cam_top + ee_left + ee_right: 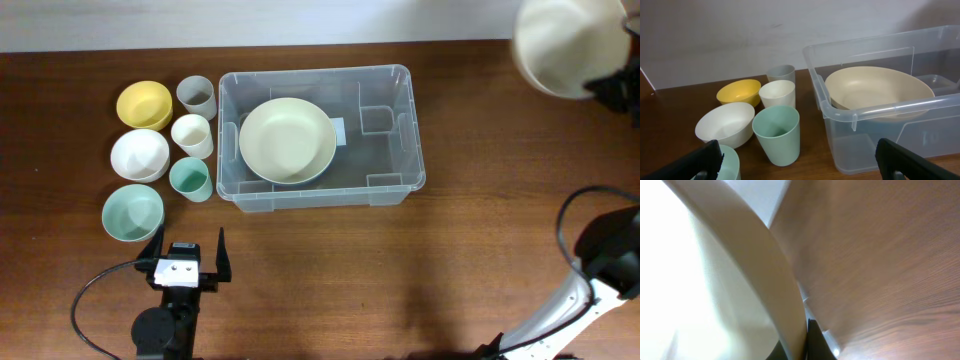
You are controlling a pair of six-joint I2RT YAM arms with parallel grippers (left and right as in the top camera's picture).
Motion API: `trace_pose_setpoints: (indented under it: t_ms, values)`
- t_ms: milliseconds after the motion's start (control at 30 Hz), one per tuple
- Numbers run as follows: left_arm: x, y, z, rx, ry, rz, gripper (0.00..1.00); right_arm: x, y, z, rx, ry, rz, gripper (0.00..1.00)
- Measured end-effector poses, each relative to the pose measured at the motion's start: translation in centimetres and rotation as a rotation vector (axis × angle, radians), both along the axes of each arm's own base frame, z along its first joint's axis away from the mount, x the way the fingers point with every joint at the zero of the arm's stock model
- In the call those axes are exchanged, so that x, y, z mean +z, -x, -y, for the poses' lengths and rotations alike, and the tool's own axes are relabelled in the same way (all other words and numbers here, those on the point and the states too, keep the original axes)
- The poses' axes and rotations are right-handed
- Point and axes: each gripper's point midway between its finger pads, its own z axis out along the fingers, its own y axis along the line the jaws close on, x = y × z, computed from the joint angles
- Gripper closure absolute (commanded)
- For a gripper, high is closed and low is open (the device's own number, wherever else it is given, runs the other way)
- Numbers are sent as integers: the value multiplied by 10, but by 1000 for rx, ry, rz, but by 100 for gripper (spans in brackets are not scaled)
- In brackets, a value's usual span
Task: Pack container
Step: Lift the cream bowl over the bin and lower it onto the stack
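Note:
The clear container (400, 170) stands in the middle of the table with a cream bowl (287, 140) in its left half; both also show in the left wrist view, the container (875, 112) and the bowl (880, 90). My left gripper (187, 262) is open and empty near the table's front edge, left of the container. My right gripper (607, 88) is shut on the rim of a second cream bowl (568, 45), held high at the far right; that bowl (715, 280) fills the left part of the right wrist view.
Left of the container stand a yellow bowl (144, 103), a white bowl (139, 154), a mint bowl (132, 212), a grey cup (197, 96), a cream cup (192, 135) and a mint cup (190, 179). A black cable loops at right (566, 240).

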Motion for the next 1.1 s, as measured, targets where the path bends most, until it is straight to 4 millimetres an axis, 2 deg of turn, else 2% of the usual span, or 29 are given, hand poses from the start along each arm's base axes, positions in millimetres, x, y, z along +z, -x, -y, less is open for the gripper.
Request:
trace_pose_setpoints:
  t_ms: [67,133,167,200,233,267,300,333,367,533,600,667,767,1100]
  values:
    - [0,0,0,0,0,0,0,22,-1,-47,116,20,46,96]
    - [0,0,0,0,0,0,0,32,-4,-89,219,36,72,96]
    - [0,0,0,0,0,0,0,35,-6,-119,292,49,86,96]
    - [0,0,0,0,0,0,0,35,-8,-136,332,56,90,96]
    - [0,0,0,0,0,0,0,33,-9,-162,391,71,88,96]
    - [0,0,0,0,0,0,0,31,-9,-178,429,86,87,96]
    - [0,0,0,0,0,0,0,25,-9,-210,498,117,79,96]
    - [0,0,0,0,0,0,0,24,-8,-219,518,127,77,96]
    - [0,0,0,0,0,0,0,20,-6,-245,575,158,76,96]
    - [0,0,0,0,0,0,0,-1,0,-326,726,264,73,96]
    - [0,0,0,0,0,0,0,-14,2,-352,766,290,64,96]
    - [0,0,0,0,0,0,0,-29,5,-372,794,302,39,96]
    - [0,0,0,0,0,0,0,-52,5,-388,814,315,-3,96]
    - [0,0,0,0,0,0,0,-116,-2,-392,785,314,-133,96]
